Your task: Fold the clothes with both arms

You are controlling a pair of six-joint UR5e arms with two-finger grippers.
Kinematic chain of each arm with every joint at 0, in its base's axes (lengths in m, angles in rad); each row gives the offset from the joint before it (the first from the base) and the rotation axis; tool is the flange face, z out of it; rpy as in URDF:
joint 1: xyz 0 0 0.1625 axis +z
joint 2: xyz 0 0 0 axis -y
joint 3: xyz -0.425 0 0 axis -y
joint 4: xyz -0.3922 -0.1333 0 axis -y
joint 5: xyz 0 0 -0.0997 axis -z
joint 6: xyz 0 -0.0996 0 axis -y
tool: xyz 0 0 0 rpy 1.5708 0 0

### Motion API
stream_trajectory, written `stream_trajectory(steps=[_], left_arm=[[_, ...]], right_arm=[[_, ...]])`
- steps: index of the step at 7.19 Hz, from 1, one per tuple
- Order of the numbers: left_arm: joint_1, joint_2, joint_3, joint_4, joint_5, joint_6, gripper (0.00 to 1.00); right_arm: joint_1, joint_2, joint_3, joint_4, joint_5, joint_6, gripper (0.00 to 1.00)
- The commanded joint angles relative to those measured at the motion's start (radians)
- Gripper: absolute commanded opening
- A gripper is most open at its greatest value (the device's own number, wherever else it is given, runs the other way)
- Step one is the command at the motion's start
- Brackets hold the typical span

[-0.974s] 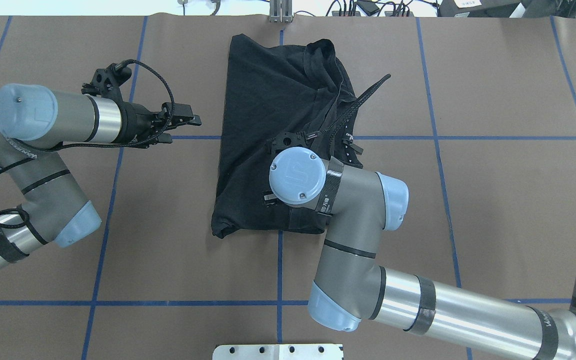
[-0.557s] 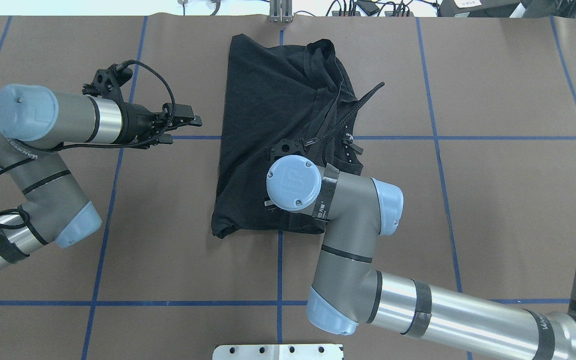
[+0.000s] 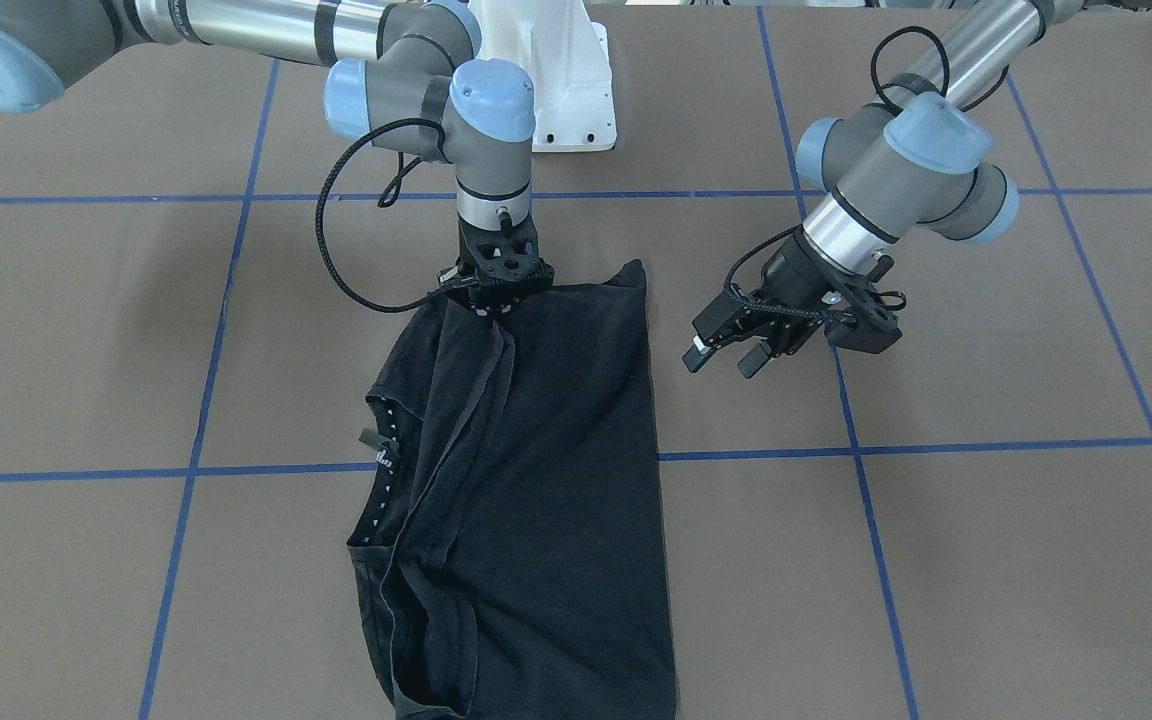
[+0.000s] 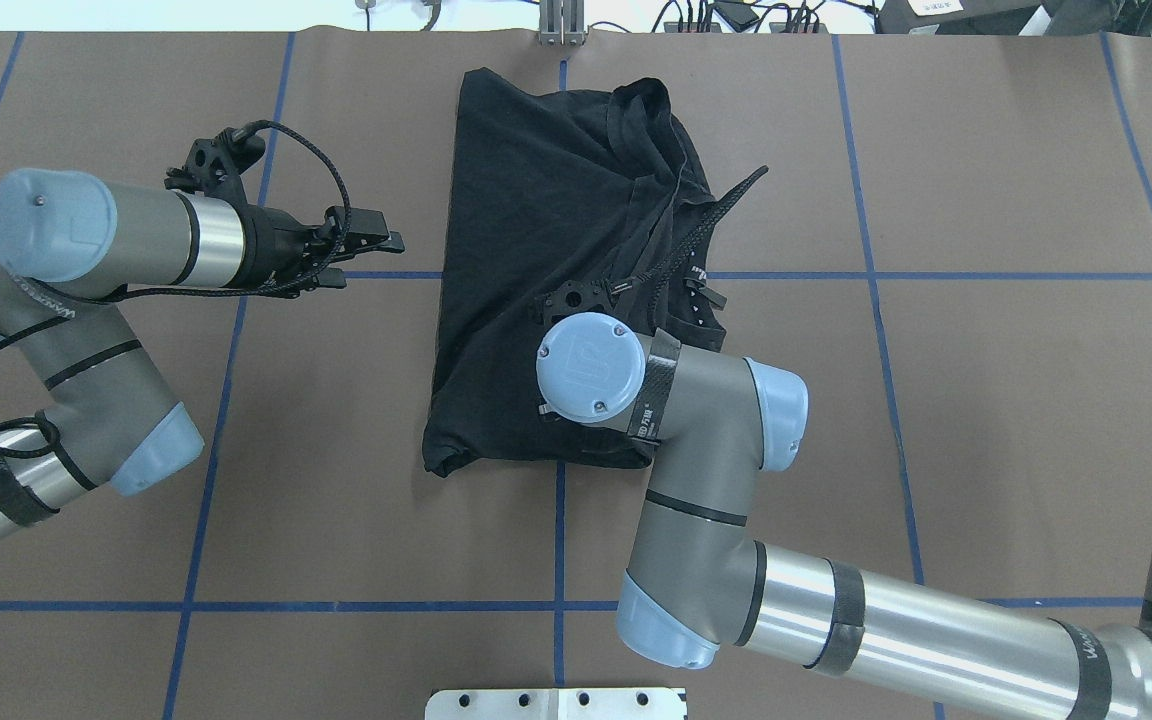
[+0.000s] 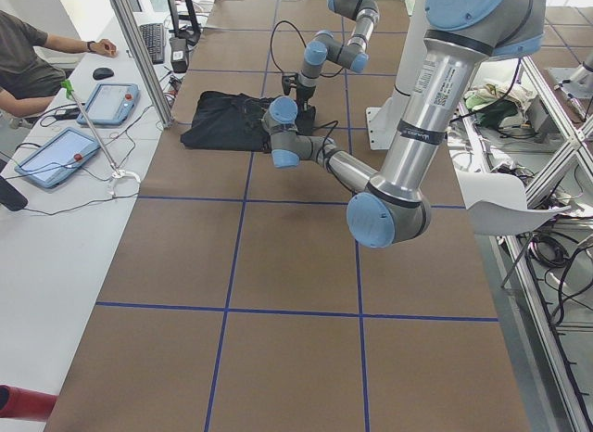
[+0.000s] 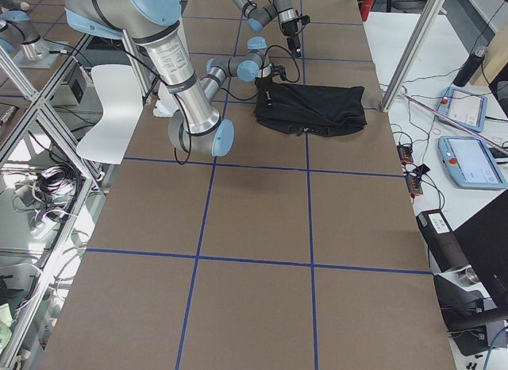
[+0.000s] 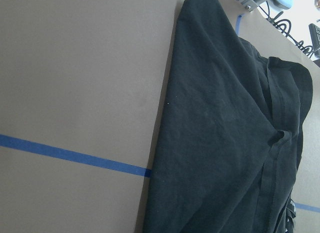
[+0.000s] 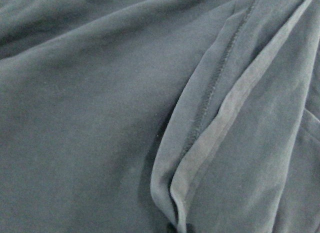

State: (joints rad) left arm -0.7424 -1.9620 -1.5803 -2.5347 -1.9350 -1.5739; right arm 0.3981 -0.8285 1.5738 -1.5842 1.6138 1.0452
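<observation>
While the overhead view hides the right black two-finger gripper (image 3: 498, 295) beneath its wrist, the front view shows it down on the robot-side edge of the black T-shirt (image 3: 556, 480), which lies folded lengthwise on the brown tabletop (image 3: 936, 550). Its jaws are nearly shut, closing on that edge. The left black two-finger gripper (image 3: 721, 362) hovers beside the shirt, jaws apart.
</observation>
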Motion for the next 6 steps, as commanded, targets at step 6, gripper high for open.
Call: stream_trajectory(steps=[6], left_arm=[[0.0, -0.009, 0.005, 0.004, -0.001, 0.0, 1.0]], right_arm=[[0.056, -0.291, 0.279, -0.003, 0.109, -0.064, 0.31]])
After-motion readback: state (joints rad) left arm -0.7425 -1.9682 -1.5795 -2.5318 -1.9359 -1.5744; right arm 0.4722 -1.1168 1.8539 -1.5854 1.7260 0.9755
